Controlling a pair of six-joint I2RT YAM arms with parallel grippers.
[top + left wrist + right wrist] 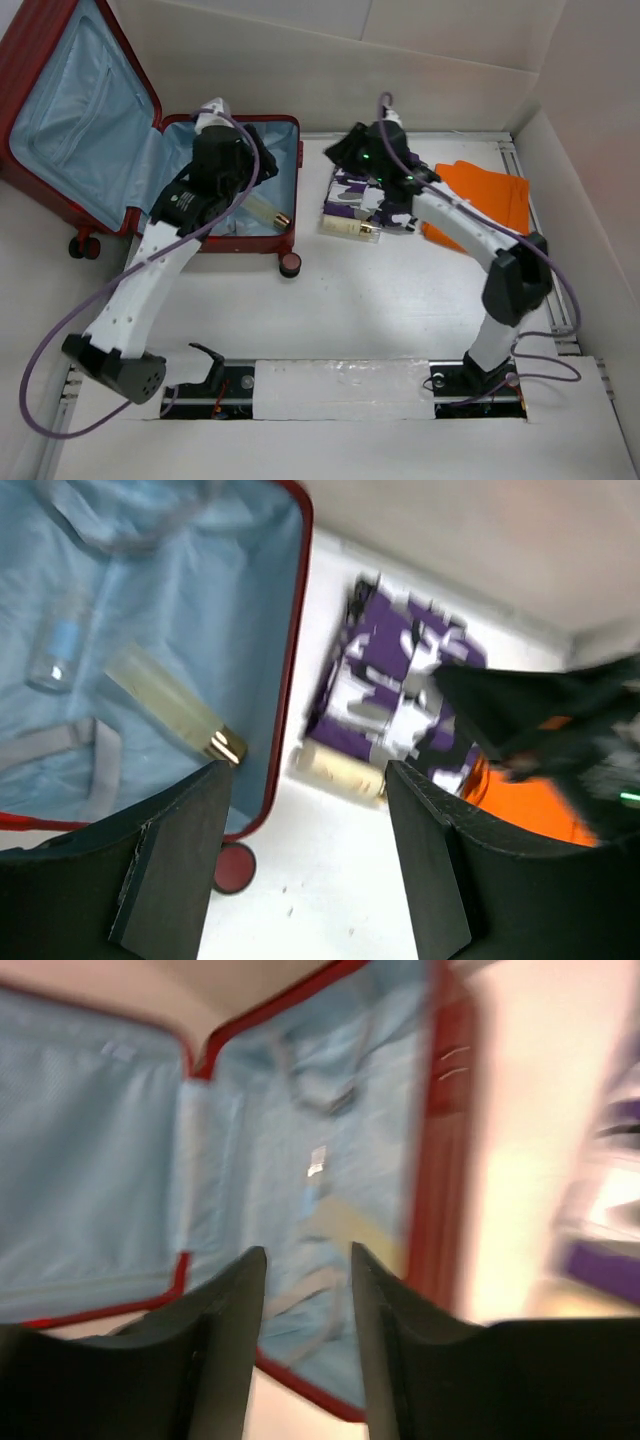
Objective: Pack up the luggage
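Luggage (80,120) lies open; left gripper (307,780) is spread and right gripper (308,1260) is partly closed, both empty, so the right one should settle squarely over the purple bundle (385,670) before closing.

I can read no word, number or brand in any of my three views.

- The pale bottle (350,226) on the table, on the near side of the purple-and-white bundle (365,195), shows no legible label.
- Inside the luggage (70,120), the gold-capped bottle (170,705) looks plain. The small clear bottle (55,650) carries a blue patch that is too blurred to read.
- The white tag (316,1160) on the lining is smeared by motion in the right wrist view.
- A pale mark (183,200) on the left arm's dark joint is too small to make out.
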